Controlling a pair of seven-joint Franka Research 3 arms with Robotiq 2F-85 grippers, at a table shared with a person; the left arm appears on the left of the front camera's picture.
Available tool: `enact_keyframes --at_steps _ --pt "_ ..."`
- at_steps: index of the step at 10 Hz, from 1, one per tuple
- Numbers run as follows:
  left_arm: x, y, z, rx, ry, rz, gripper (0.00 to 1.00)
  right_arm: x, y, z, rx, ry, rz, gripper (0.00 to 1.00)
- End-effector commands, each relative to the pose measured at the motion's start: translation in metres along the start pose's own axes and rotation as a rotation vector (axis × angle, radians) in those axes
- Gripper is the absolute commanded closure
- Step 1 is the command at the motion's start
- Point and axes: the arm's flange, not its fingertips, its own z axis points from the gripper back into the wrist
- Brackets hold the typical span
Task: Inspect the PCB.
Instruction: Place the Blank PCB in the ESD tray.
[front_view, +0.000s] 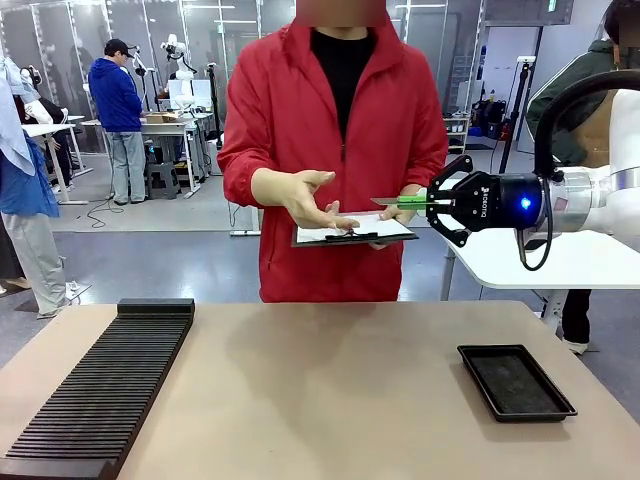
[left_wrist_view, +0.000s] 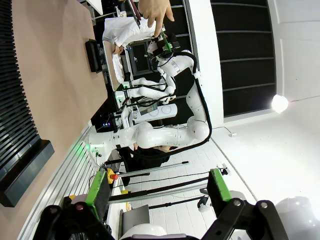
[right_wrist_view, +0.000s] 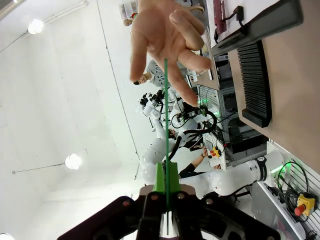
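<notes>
- right arm comes in from the right side at about chest height of the person, wrist level, right gripper (front_view: 432, 201) aimed sideways toward the middle
- its jaws are pinched tight on the PCB (front_view: 398, 201), which sticks out flat and edge-on past the green pads (in the right wrist view it's just a thin green line (right_wrist_view: 165, 115))
- left gripper (left_wrist_view: 159, 187) has its two fingers spread wide apart, nothing between the pads
- person's open hand (front_view: 312, 199) is held palm up, just beside the board's free end
</notes>
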Motion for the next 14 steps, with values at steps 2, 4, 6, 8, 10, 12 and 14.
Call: enact_keyframes --at_steps 2,4,6,8,10,12,14 --pt "-0.001 0.000 0.001 0.002 0.000 0.009 0.00 -0.013 0.003 0.014 -0.046 0.047 0.096 0.97" --pt "-0.001 0.000 0.001 0.002 0.000 0.009 0.00 -0.015 -0.013 0.054 -0.193 0.070 0.243 0.97" --pt "-0.001 0.000 0.001 0.002 0.000 0.009 0.00 -0.010 -0.028 0.099 -0.226 0.053 0.308 0.97" --pt "-0.001 0.000 0.001 0.002 0.000 0.009 0.00 0.005 -0.057 0.134 -0.250 0.026 0.360 0.97" --pt "-0.001 0.000 0.001 0.002 0.000 0.009 0.00 0.015 -0.086 0.153 -0.327 0.017 0.373 0.97" --pt "-0.001 0.000 0.001 0.002 0.000 0.009 0.00 0.012 -0.103 0.158 -0.421 -0.003 0.394 0.97" --pt "-0.001 0.000 0.001 0.002 0.000 0.009 0.00 0.001 -0.113 0.159 -0.464 -0.030 0.381 0.97"
